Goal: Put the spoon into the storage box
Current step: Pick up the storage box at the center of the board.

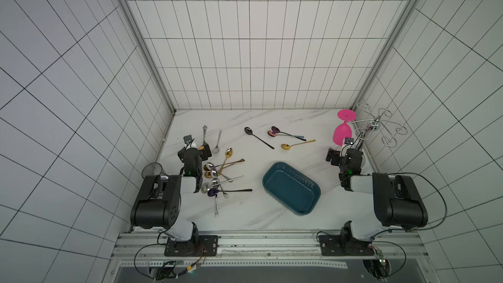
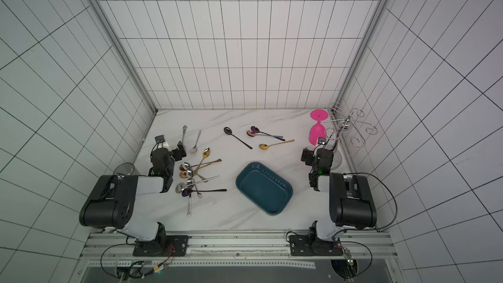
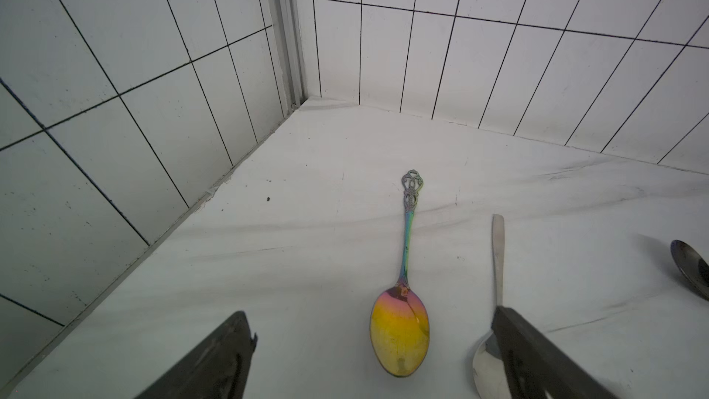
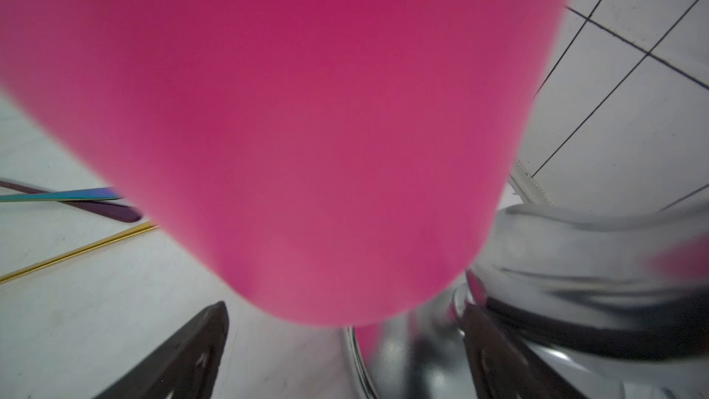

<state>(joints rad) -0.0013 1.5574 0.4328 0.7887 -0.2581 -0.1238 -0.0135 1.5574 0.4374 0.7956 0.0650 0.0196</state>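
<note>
Left wrist: my left claw (image 3: 372,314) spread wide, gripping nothing.
Rainbow spoon (image 3: 399,333) lying beneath it, near table's (image 3: 307,224) far-left corner; my right claw (image 4: 345,307) equally spread.

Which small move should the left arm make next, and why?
Probably lower the left gripper and close on the rainbow spoon: its fingers stand open, the spoon's bowl lies between them in the wrist view, and the box holds nothing yet.

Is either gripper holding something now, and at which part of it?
Nothing is held. The left gripper is open near the rainbow spoon; the right gripper is open close to the pink goblet.
</note>
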